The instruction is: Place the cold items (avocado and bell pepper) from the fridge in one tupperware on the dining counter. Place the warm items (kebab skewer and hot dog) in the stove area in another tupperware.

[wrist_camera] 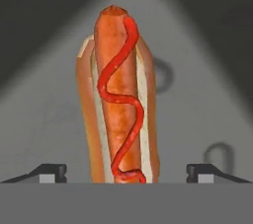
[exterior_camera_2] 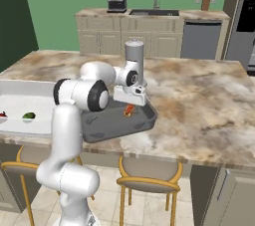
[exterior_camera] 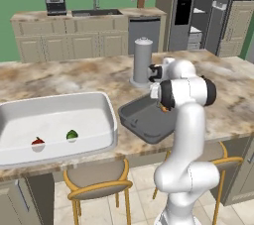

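Observation:
A hot dog (wrist_camera: 118,99) with a ketchup squiggle lies in the dark grey tupperware tray (exterior_camera: 141,122) (exterior_camera_2: 148,119) on the dining counter (exterior_camera: 74,75). My gripper (wrist_camera: 126,171) (exterior_camera_2: 130,103) hangs just over the hot dog (exterior_camera_2: 129,111), open, its fingertips (wrist_camera: 49,171) standing well clear on either side. The avocado (exterior_camera: 72,135) (exterior_camera_2: 29,116) and the bell pepper (exterior_camera: 38,143) (exterior_camera_2: 2,115) lie in the white tupperware tub (exterior_camera: 110,115) (exterior_camera_2: 30,90) to the left. The fridge (exterior_camera: 198,11) stands open at the back right. The kebab skewer is out of view.
A tall grey canister (exterior_camera: 143,63) (exterior_camera_2: 134,56) stands on the counter just behind the grey tray. Stools (exterior_camera: 96,177) (exterior_camera_2: 149,172) are tucked under the counter's near edge. The wall counter with its sink (exterior_camera: 94,13) runs along the back.

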